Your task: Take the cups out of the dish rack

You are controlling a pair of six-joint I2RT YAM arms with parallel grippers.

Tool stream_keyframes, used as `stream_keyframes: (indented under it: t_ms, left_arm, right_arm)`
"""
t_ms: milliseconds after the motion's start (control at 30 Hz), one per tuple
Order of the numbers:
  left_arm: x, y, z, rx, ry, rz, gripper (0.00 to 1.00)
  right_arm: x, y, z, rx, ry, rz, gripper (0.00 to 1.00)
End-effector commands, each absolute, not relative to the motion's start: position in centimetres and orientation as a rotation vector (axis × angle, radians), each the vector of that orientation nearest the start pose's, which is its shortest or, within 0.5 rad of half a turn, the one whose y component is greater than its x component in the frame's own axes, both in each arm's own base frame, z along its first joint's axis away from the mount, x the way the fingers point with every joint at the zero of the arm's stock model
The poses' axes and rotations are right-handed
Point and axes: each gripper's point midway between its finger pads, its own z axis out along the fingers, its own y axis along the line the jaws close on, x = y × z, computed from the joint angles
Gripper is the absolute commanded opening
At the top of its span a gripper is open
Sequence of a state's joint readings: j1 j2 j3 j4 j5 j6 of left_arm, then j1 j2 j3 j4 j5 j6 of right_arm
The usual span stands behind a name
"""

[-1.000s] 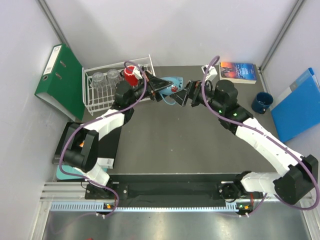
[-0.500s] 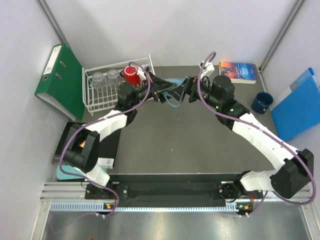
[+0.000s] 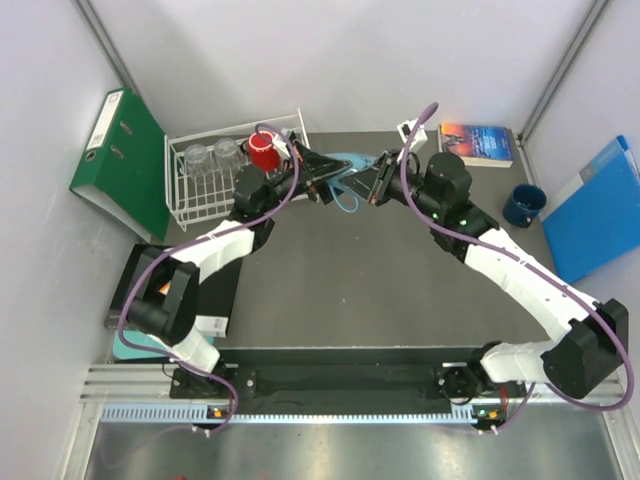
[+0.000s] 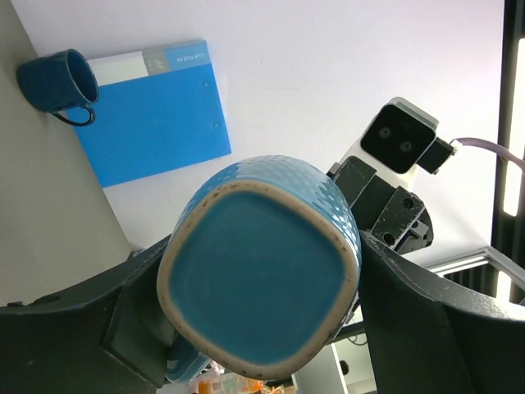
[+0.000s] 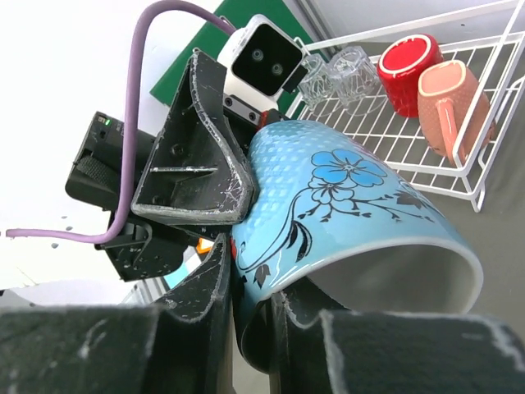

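I note light blue mug (image 5: pixel 353 205) tipped sideways beside rack (image 3: pixel 200 212); red mug (image 5: pixel 408 70), orange mug (image 5: pixel 447 105), tumblers (image 5: pixel 353 67) inside; dark blue mug (image 3: pixel 523 205) well apart.

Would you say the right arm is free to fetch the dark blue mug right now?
Probably not yet: the right gripper pinches the rim of the light blue mug, which the left gripper also holds.

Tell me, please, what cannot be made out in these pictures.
Top view: light blue mug mostly covered by left gripper and right gripper.
Left wrist view: mug's inside hidden; only its base faces camera.
Right wrist view: dish rack cut off at right edge.
Top view: book title too small.
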State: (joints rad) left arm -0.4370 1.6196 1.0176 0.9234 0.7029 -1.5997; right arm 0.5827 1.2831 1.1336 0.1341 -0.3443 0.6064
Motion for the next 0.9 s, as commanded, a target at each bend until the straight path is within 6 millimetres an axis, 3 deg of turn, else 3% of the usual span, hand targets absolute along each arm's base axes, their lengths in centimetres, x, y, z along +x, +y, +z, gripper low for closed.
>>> stream_keyframes:
  t_ms: [0, 33, 67, 100, 300, 367, 400, 433, 467, 500, 533, 567, 600, 633, 667, 700, 733, 800, 833, 867]
  left_arm:
    - [32.6, -31.7, 36.5, -0.031, 1.601, -2.030, 0.44]
    - [33.0, -31.5, 36.3, -0.046, 1.611, -2.019, 0.66]
    - [33.4, -31.4, 35.7, -0.067, 1.634, -2.005, 0.79]
    - [33.8, -31.2, 35.4, -0.088, 1.647, -1.993, 0.98]
    - [38.0, -27.9, 32.4, -0.307, 1.755, -1.858, 0.99]
    - [39.4, -26.0, 31.4, -0.377, 1.769, -1.777, 0.99]
    - [39.9, -25.4, 30.6, -0.419, 1.791, -1.736, 0.99]
    - [40.4, -24.4, 28.1, -0.539, 1.885, -1.668, 0.99]
    - [40.3, -23.9, 27.5, -0.545, 1.905, -1.612, 0.99]
    - [40.6, -23.3, 26.5, -0.600, 1.928, -1.545, 0.99]
    - [40.1, -23.0, 24.6, -0.667, 2.011, -1.485, 0.99]
    - [39.5, -22.7, 24.0, -0.656, 2.044, -1.435, 0.99]
    - [39.3, -22.4, 23.5, -0.664, 2.068, -1.402, 0.99]
    - [38.4, -22.3, 22.2, -0.700, 2.135, -1.361, 0.99]
    - [38.1, -22.0, 22.3, -0.683, 2.135, -1.333, 0.99]
    - [37.5, -21.7, 21.5, -0.705, 2.173, -1.303, 0.99]
    - [37.0, -21.5, 20.8, -0.721, 2.193, -1.271, 0.99]
    - [36.1, -20.8, 20.4, -0.733, 2.218, -1.221, 0.99]
    - [36.0, -20.5, 20.2, -0.740, 2.221, -1.192, 0.99]
    - [35.3, -20.2, 20.1, -0.733, 2.243, -1.163, 0.99]
  right_arm:
    - [32.1, 28.6, 35.1, -0.240, 1.691, 1.034, 0.00]
    - [32.0, 28.4, 35.3, -0.241, 1.687, 1.021, 0.00]
    - [32.0, 28.2, 35.3, -0.240, 1.694, 1.007, 0.00]
    - [32.1, 27.9, 35.7, -0.228, 1.689, 0.990, 0.00]
    - [32.8, 25.5, 37.3, -0.189, 1.696, 0.837, 0.00]
    - [33.9, 24.9, 37.0, -0.168, 1.735, 0.762, 0.00]
    - [35.0, 23.9, 39.4, -0.119, 1.701, 0.691, 0.00]
    - [36.4, 23.8, 36.6, -0.113, 1.819, 0.611, 0.00]
    - [37.4, 23.5, 36.6, -0.097, 1.844, 0.567, 0.00]
    - [38.8, 22.4, 39.4, -0.040, 1.812, 0.515, 0.00]
    - [40.6, 22.4, 36.6, -0.025, 1.908, 0.450, 0.00]
    - [41.8, 22.0, 36.4, 0.003, 1.930, 0.417, 0.00]
    - [43.5, 20.9, 38.8, 0.066, 1.890, 0.412, 0.00]
    - [45.7, 20.9, 36.3, 0.094, 1.949, 0.371, 0.00]
    - [46.5, 20.3, 35.5, 0.116, 1.986, 0.335, 0.00]
    - [48.0, 18.8, 37.7, 0.174, 1.930, 0.289, 0.00]
    - [49.9, 18.5, 35.1, 0.195, 1.975, 0.215, 0.00]
    - [52.0, 16.0, 35.3, 0.272, 1.952, 0.140, 0.00]
    - [53.4, 15.4, 33.1, 0.300, 1.988, 0.106, 0.00]
    - [54.0, 14.5, 33.3, 0.326, 1.986, 0.094, 0.00]
